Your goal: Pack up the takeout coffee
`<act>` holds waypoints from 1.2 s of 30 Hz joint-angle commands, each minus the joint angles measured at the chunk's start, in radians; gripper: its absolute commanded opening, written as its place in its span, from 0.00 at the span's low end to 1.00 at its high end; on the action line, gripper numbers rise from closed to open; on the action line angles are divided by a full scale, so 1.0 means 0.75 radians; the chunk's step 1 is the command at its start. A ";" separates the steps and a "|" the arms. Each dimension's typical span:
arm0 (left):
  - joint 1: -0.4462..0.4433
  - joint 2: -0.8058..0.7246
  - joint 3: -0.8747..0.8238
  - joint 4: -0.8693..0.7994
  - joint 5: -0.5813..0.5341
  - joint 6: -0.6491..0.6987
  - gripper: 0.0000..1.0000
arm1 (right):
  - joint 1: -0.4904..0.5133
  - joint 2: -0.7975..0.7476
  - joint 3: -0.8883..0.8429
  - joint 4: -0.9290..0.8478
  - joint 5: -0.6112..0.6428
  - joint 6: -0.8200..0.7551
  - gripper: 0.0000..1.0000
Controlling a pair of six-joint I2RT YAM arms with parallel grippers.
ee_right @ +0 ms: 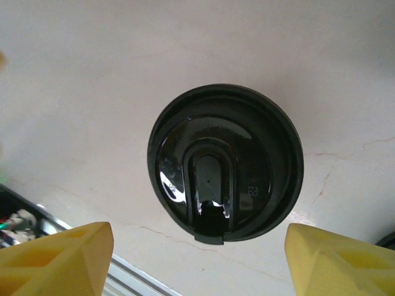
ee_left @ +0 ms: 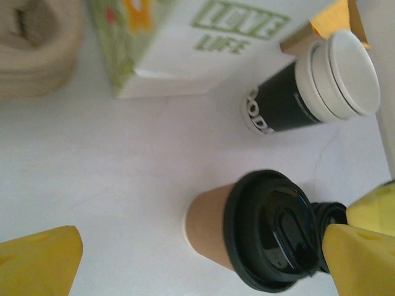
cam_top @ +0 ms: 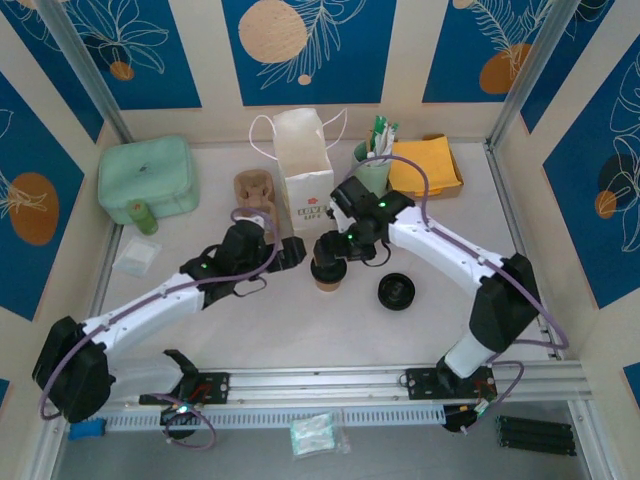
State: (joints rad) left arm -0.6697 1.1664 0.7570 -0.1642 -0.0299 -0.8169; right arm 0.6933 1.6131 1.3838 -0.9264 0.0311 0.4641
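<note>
Paper bag [cam_top: 305,170], banded cups [ee_left: 296,92] and loose lid [cam_top: 396,291] stand near the takeout coffee [ee_left: 210,228].

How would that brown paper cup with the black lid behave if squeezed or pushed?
The brown cup is paper, so a hard squeeze would probably dent it, though the black lid likely stiffens the rim. It tapers toward its foot, so a high push might tip it.

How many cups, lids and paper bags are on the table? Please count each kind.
Cups: 5 (brown cup, 3 nested black-and-white cups, green cup)
Lids: 2 (fitted black lid on the brown cup, loose black lid)
Paper bags: 1 (paper bag)
Total: 8
</note>
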 commanded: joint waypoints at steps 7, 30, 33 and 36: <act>0.209 -0.161 -0.061 -0.122 0.014 0.022 0.99 | 0.076 0.154 0.152 -0.166 0.163 -0.024 0.82; 0.303 -0.173 -0.123 -0.059 0.132 0.016 0.99 | 0.137 0.327 0.218 -0.191 0.197 -0.014 0.83; 0.302 -0.174 -0.124 -0.057 0.136 0.011 1.00 | 0.145 0.339 0.195 -0.183 0.209 -0.011 0.83; 0.303 -0.175 -0.122 -0.057 0.144 0.008 0.99 | 0.154 0.354 0.167 -0.171 0.218 -0.008 0.81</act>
State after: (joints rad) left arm -0.4553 1.0439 0.6754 -0.2222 0.0532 -0.8108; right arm 0.7956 1.8393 1.5421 -1.0409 0.1997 0.4519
